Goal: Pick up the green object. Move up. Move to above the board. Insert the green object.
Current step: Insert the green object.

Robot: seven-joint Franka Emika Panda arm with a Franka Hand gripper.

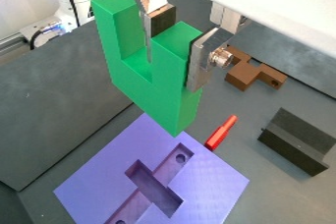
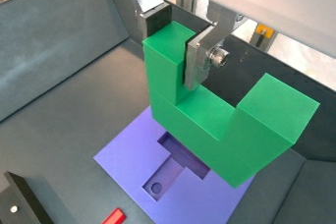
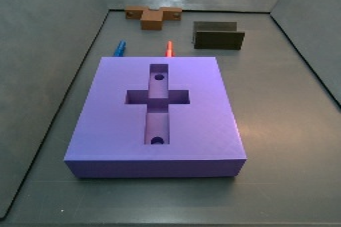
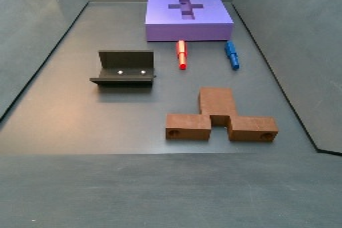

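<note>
The green object (image 1: 147, 85), a bright green U-shaped block, hangs in my gripper (image 1: 174, 43), which is shut on one of its prongs. The other prong stands free beside the fingers; both wrist views show this (image 2: 210, 120). The block hangs above the board (image 1: 197, 184), a purple slab with a cross-shaped recess, and is apart from it. My gripper (image 2: 174, 56) and the green block do not show in either side view. The board lies bare in both side views (image 3: 120, 121) (image 4: 160, 30).
A red peg (image 3: 170, 48) and a blue peg (image 3: 118, 48) lie just beyond the board. The dark fixture (image 4: 124, 69) and a brown block (image 4: 221, 117) stand farther off on the grey floor. Grey walls surround the bin.
</note>
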